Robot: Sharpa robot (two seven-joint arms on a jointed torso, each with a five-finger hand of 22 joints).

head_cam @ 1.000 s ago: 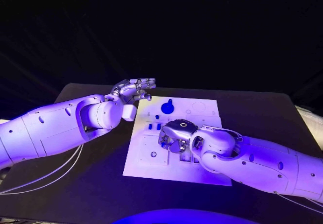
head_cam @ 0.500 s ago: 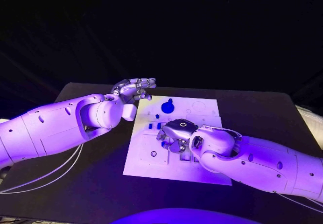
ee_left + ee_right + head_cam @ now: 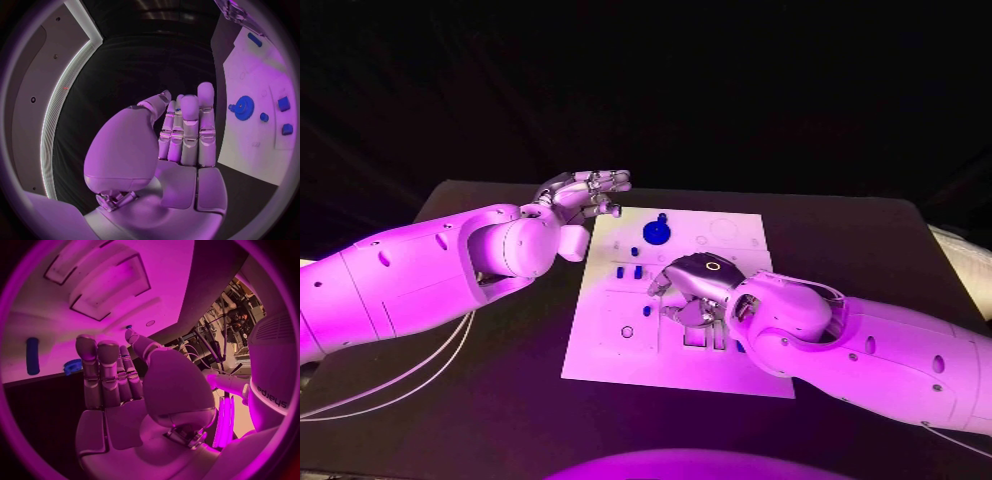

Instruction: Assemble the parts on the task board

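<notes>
We find the right hand (image 3: 692,290) low over the task board (image 3: 610,340), fingers extended, holding nothing. The blue gear part (image 3: 656,232) lies at its twelve o'clock; the left hand (image 3: 584,190), likewise empty, sits farther back.

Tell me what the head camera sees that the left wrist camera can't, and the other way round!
Only the head view shows the right hand over the board's middle and the whole board outline. Only the left wrist view shows the left hand from its palm side, fingers straight and close together, holding nothing. Both show the white task board, the blue gear and small blue parts.
</notes>
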